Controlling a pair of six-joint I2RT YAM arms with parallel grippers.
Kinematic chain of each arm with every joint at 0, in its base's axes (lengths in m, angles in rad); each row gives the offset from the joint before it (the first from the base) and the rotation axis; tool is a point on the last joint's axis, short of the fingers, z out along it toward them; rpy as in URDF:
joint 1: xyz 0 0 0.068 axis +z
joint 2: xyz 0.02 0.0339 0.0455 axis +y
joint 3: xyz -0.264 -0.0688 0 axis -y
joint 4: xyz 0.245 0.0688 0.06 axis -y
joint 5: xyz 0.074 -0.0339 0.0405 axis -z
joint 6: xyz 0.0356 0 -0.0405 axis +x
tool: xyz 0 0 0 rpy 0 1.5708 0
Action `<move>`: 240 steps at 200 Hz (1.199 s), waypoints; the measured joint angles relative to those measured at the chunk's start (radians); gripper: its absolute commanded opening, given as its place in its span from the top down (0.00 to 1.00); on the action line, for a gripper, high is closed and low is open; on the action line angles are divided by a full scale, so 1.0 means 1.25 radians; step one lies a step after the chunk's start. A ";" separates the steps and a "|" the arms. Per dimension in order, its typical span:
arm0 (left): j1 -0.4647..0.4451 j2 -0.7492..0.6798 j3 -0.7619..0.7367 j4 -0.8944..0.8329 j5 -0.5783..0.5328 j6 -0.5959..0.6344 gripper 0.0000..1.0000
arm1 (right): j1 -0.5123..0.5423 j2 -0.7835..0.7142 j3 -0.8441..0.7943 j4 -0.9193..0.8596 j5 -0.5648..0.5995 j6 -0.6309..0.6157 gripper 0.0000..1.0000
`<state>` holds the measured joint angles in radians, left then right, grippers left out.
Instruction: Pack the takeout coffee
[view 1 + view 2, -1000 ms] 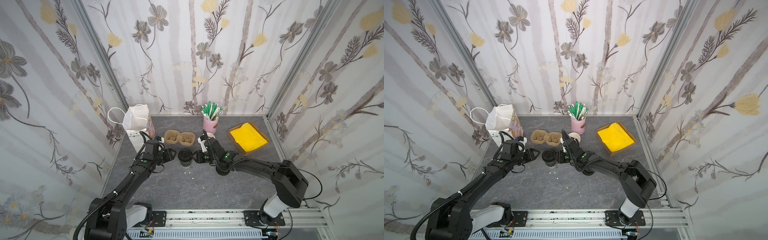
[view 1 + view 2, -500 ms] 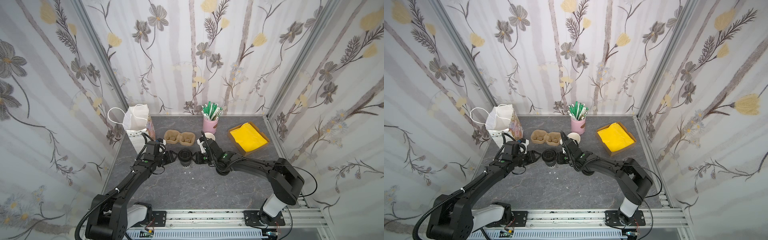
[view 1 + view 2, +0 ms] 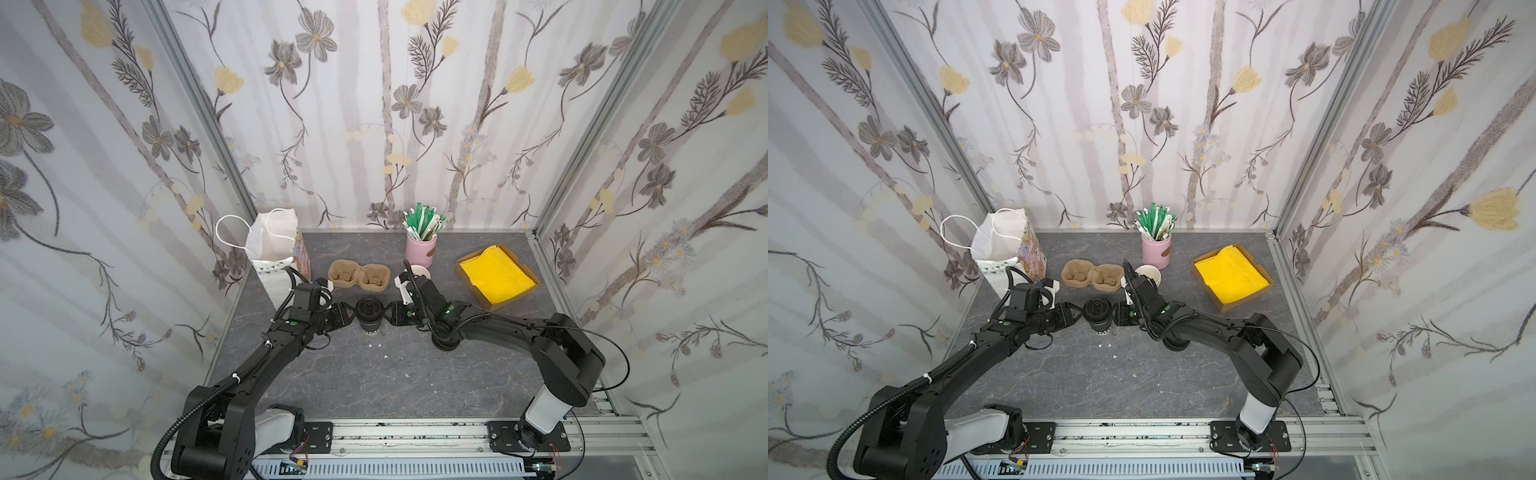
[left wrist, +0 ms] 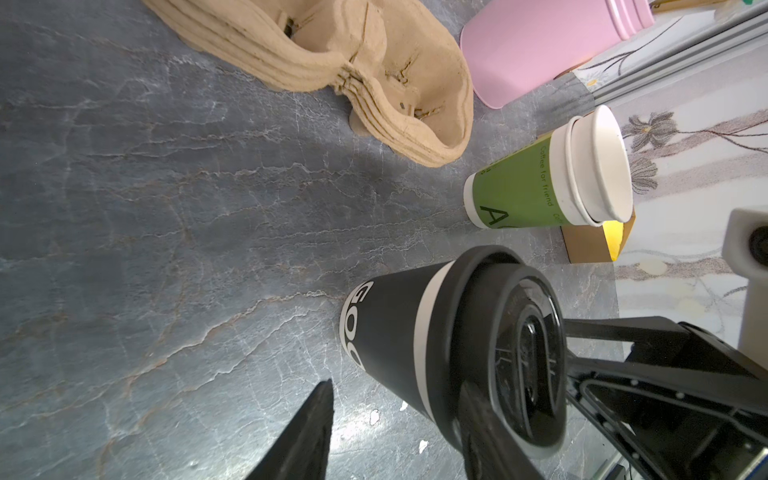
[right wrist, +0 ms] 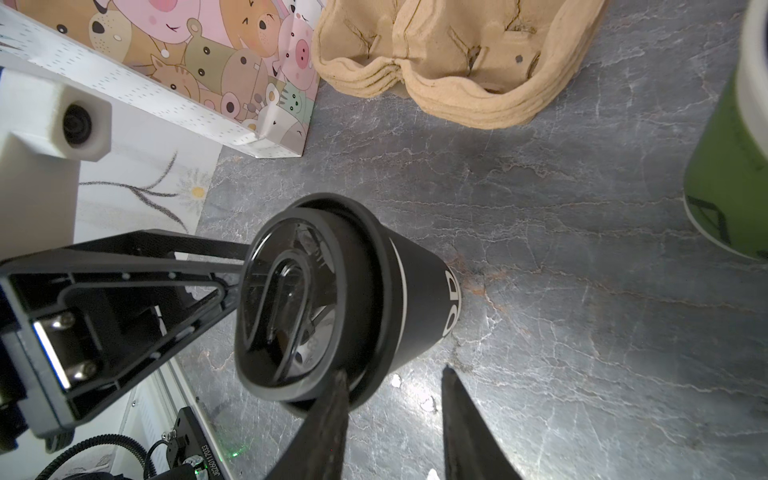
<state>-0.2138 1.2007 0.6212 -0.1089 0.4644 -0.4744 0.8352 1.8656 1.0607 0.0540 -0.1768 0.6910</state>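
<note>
Our left claw (image 3: 351, 315) now sits further right; the upright cup (image 3: 369, 309) stands between it and our right claw (image 3: 387, 312), both released.

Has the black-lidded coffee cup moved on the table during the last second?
No. In a top view the coffee cup stands upright at the same spot as before, just in front of the brown cup carrier.

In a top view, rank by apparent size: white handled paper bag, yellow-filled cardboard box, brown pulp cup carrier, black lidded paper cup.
1. White handled bag and cardboard box: too alike to rank.
2. Brown pulp cup carrier.
3. Black lidded paper cup.
</note>
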 measured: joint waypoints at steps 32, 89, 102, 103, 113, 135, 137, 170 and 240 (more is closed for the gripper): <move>0.000 0.003 -0.001 0.000 -0.001 0.000 0.49 | -0.006 0.015 0.006 0.011 -0.006 -0.002 0.63; 0.002 0.005 -0.004 0.002 -0.001 -0.001 0.49 | -0.006 0.024 -0.006 0.055 -0.006 -0.002 0.63; 0.002 0.005 -0.005 0.004 -0.001 -0.001 0.49 | -0.006 0.024 -0.006 0.056 -0.006 -0.002 0.63; 0.002 0.005 -0.005 0.005 -0.001 -0.001 0.49 | -0.006 0.024 -0.006 0.056 -0.006 -0.002 0.63; 0.002 0.005 -0.005 0.005 -0.001 -0.001 0.49 | -0.006 0.023 -0.006 0.056 -0.006 -0.002 0.63; 0.002 0.005 -0.005 0.006 -0.001 -0.001 0.50 | -0.006 0.023 0.012 0.027 -0.005 -0.010 0.63; 0.002 0.005 -0.005 0.007 0.000 -0.001 0.50 | -0.007 0.023 0.014 0.024 -0.006 -0.011 0.63; 0.000 0.007 -0.007 0.012 0.006 -0.001 0.51 | -0.039 0.023 0.040 -0.010 -0.016 -0.028 0.61; -0.016 -0.011 -0.009 0.010 0.011 -0.001 0.49 | -0.045 0.023 0.076 -0.041 -0.023 -0.046 0.61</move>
<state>-0.2340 1.1870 0.6094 -0.0963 0.4782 -0.4759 0.7795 1.8946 1.1557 0.0032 -0.2062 0.6334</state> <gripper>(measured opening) 0.513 0.392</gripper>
